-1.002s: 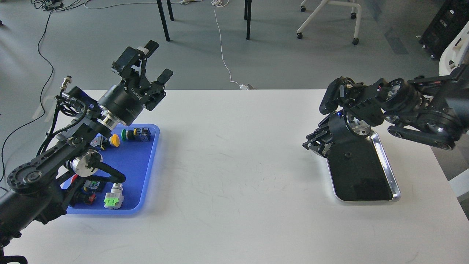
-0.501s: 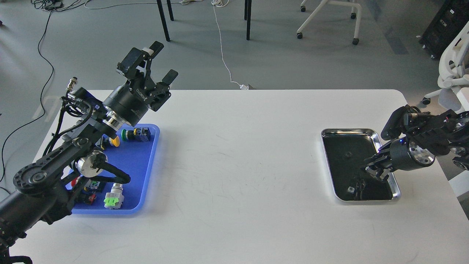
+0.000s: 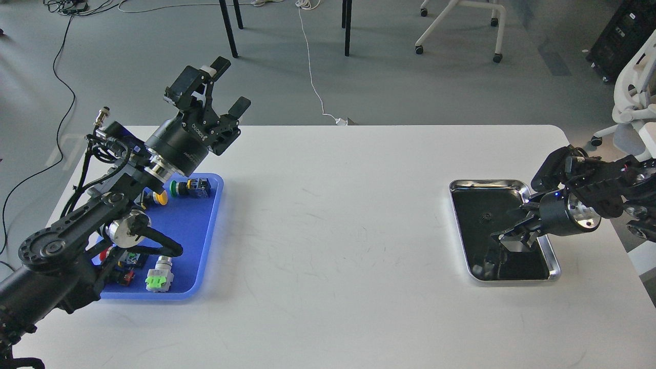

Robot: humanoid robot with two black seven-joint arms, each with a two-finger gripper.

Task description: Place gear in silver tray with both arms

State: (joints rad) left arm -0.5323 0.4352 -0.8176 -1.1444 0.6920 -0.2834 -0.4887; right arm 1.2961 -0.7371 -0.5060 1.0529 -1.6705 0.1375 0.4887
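The silver tray (image 3: 487, 183) lies on the white table at the right. A small dark gear (image 3: 484, 217) lies on its mirror-like floor, in the far half. My right gripper (image 3: 514, 228) comes in from the right and hovers low over the tray's middle, just right of the gear and not touching it. Its fingers stand apart and hold nothing. My left gripper (image 3: 226, 86) is open and empty, raised high above the table's far left edge, above the blue tray.
A blue plastic tray (image 3: 205, 266) at the left holds several buttons and switches, partly hidden by my left arm. The white table (image 3: 333, 230) is bare between the two trays. Chair legs and cables are on the floor behind.
My right arm pulled back right off the tray's far end, uncovering the tray, then reached in over its middle. My left gripper stayed almost still. The gear has not moved.
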